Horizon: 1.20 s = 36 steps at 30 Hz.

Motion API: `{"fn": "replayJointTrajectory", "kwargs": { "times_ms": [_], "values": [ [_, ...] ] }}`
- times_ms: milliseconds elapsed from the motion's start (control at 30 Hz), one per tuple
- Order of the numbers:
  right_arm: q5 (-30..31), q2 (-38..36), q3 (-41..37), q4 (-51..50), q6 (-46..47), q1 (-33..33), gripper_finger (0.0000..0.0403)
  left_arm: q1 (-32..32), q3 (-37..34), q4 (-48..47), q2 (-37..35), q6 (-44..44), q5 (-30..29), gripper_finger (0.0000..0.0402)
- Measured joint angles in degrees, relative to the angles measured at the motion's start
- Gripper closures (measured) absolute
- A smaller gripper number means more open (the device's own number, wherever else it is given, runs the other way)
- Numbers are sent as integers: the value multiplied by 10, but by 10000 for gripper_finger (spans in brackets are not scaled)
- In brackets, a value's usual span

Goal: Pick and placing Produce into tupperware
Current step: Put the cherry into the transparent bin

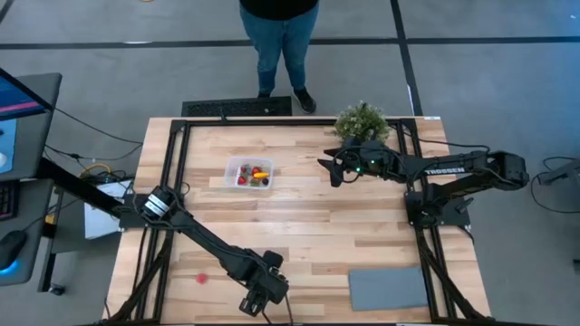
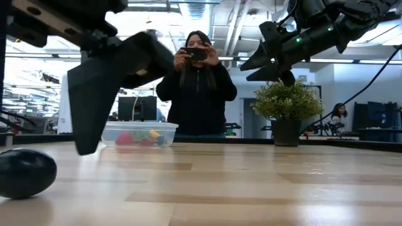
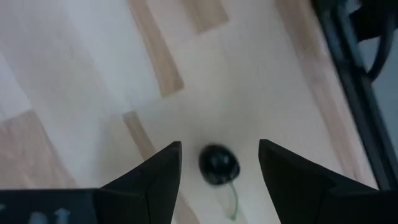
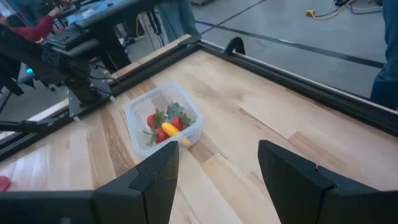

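Two arms: reaching over the table (image 1: 299, 217), left from lower left, right from the right edge.
Tupperware (image 1: 249, 173): sitting upper centre-left, holding red and yellow produce (image 4: 166, 127).
Right gripper (image 1: 328, 169): hovering right of the box, fingers apart, gripping nothing.
Left gripper (image 3: 219, 163): hanging at bottom centre, fingers spread either side of a dark berry (image 3: 218, 165), not touching it.
Red piece (image 1: 201, 279): lying loose, lower left.
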Motion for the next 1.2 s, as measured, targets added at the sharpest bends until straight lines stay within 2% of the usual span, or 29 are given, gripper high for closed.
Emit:
{"fn": "replayJointTrajectory", "kwargs": {
  "times_ms": [633, 767, 1067, 1200],
  "values": [
    [0, 0, 0, 4, -14, 0, 159, 1, 0, -8, 2, -12, 0, 198],
    [0, 0, 0, 5, -15, 0, 159, 1, 0, -5, 17, -34, 20, 198],
    [0, 0, 0, 14, -25, 0, 159, 2, 0, -10, 21, -40, -4, 198],
    [0, 0, 0, 13, -25, 0, 159, 2, 1, -6, 31, -61, 13, 198]
  ]
}}
